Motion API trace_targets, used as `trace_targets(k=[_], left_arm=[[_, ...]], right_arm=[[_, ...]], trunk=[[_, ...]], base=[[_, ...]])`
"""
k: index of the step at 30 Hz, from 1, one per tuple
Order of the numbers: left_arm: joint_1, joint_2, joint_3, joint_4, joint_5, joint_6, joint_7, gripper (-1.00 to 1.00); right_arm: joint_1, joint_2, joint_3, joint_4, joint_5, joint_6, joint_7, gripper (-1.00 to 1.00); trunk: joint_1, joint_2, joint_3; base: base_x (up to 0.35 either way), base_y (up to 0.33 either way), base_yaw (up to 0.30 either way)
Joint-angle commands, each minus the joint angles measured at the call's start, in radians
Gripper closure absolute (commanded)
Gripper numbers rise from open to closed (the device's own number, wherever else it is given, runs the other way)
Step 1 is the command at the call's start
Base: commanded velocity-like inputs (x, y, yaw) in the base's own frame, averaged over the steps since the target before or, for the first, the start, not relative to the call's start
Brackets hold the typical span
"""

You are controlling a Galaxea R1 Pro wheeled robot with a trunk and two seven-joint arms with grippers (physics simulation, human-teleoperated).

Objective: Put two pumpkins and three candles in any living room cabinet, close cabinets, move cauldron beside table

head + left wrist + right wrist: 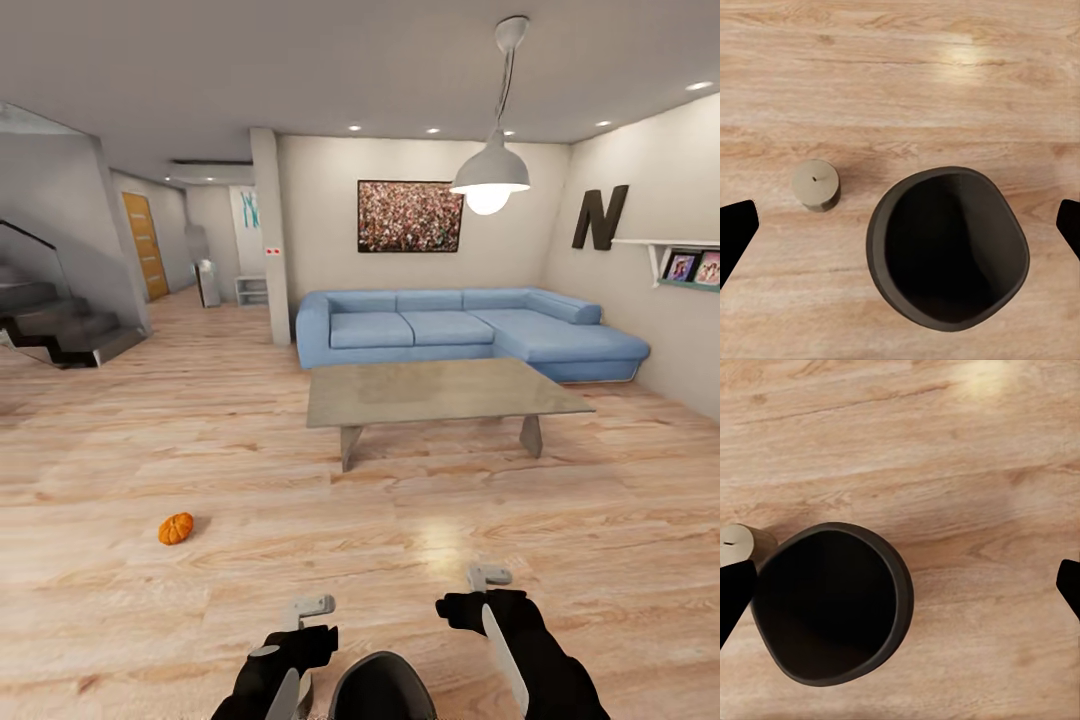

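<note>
Nearest the robot, dead centre at 6 o'clock in the head view, sits the cauldron (382, 688), dark, round, mouth up, on the wood plank floor (300, 560) between the two arms. Left wrist view looks straight down into the cauldron (949, 247); a candle (816, 184), short tan cylinder with wick dot, stands upright on the floor just beside it, not touching. Right wrist view has the same cauldron (829, 604), candle (739, 544) peeking past its rim, touching or overlapping in the picture, can't tell which.

Left gripper (900, 225) hangs above the floor, fingers wide apart at the frame edges, holding nothing. Right gripper (900, 585) same: wide, empty, above the cauldron's side. In the head view left gripper (295, 640) at 7 o'clock, right gripper (480, 610) at 5 o'clock, both black-sleeved.

Further out, one pumpkin (175, 528), small orange, lies on the floor at 8 o'clock, well apart from the cauldron. Beyond, at 12 o'clock, a low table (440, 390) with angled legs. Behind it a blue corner sofa (470, 330) against the wall, a framed picture (410, 215) above. Pendant lamp (490, 175) hangs at 1 o'clock. Stairs (60, 325) far at 10 o'clock, a wall shelf (670, 260) with photos and a letter N (600, 217) at 2 o'clock.
</note>
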State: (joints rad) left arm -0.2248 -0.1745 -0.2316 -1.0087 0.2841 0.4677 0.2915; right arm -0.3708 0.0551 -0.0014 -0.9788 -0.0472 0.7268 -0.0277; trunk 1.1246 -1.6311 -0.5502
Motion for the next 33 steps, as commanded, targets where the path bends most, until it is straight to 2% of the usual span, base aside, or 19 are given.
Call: trace_targets(k=[1, 18, 33], left_arm=[[-0.001, 0.0, -0.002, -0.001, 0.01, 0.003, 0.009, -1.0], [-0.001, 0.0, -0.031, 0.038, 0.009, 0.005, 0.008, -1.0], [-0.001, 0.0, -0.034, 0.039, 0.009, 0.005, 0.005, -1.0]], right_arm=[[0.0, 0.0, 0.0, -0.001, -0.005, 0.005, -0.003, -1.0], [0.0, 0.001, -0.002, -0.001, -0.005, 0.004, -0.003, -1.0], [0.0, 0.002, -0.002, 0.001, -0.005, 0.004, -0.003, -1.0]], trunk=[[0.004, -0.008, -0.006], [0.069, -0.127, -0.068], [0.127, -0.232, -0.115]], base=[[0.0, 0.0, 0.133], [0.0, 0.0, 0.034], [0.0, 0.0, -0.14]])
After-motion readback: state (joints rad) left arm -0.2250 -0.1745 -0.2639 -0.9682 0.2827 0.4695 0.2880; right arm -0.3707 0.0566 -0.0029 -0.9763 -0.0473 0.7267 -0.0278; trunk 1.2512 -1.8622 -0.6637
